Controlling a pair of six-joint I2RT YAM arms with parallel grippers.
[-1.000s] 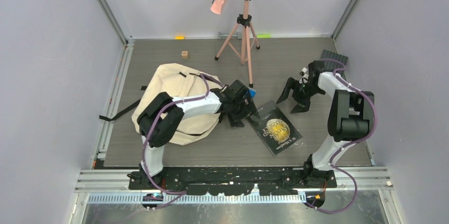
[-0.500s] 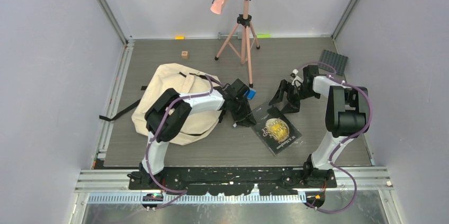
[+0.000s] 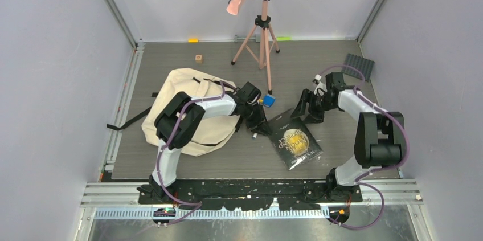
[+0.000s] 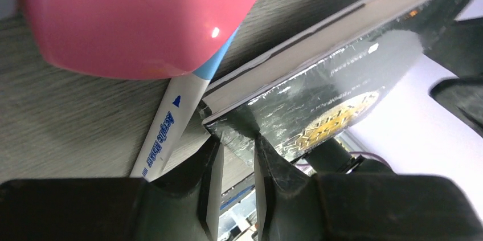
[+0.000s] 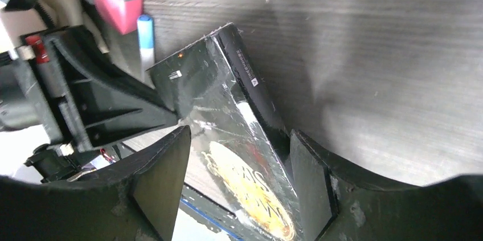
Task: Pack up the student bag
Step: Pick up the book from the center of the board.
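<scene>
Student bag (image 3: 182, 110) lies flat on the left half of the table (image 3: 245, 164), at 9 o'clock of the black paperback (image 3: 296, 143). Left gripper (image 4: 235, 158) pinches one corner of the book, with a white acrylic marker (image 4: 168, 130) just beside at 8 o'clock. Right gripper (image 5: 239, 138) has its jaws spread astride the book's other end; contact is hard to tell.

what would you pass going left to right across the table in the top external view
beige canvas backpack → left gripper → black glossy book → dark grey ribbed mat
</scene>
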